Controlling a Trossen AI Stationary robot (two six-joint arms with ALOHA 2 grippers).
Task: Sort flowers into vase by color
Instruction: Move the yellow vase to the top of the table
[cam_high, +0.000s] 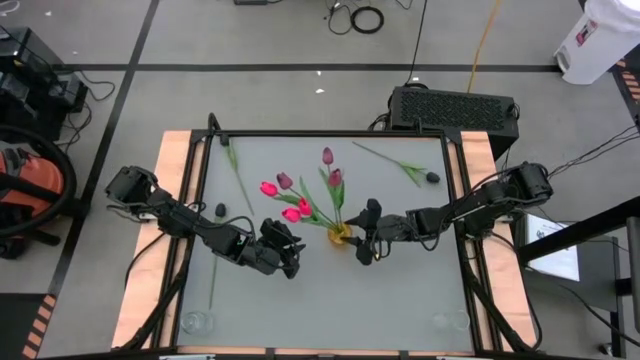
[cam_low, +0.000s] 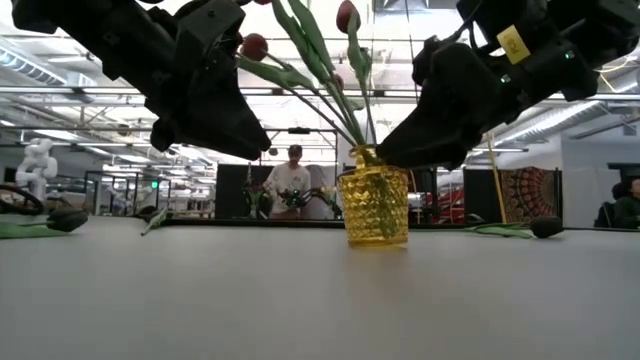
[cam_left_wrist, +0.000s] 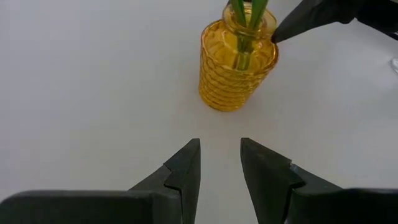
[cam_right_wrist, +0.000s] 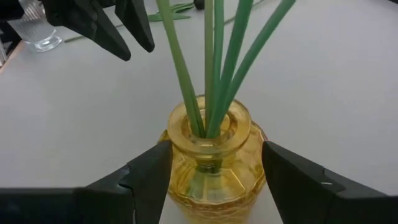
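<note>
Right hand (cam_right_wrist: 214, 168): fingers apart, one on each side of the amber ribbed glass vase (cam_right_wrist: 211, 168); whether they touch the glass cannot be told.
Left hand (cam_left_wrist: 221, 168): fingers apart, holding nothing, above the grey surface (cam_high: 330, 290), left of the vase with a gap between.
Vase: upright near the surface's middle, between both hands.
Flowers in vase: pink, red and maroon artificial tulips (cam_high: 300, 200) on thin green stems, fanning up and to the left.
Loose flowers: dark-headed tulip (cam_high: 405, 167) lying far right; another green stem (cam_high: 237, 175) lying far left.
</note>
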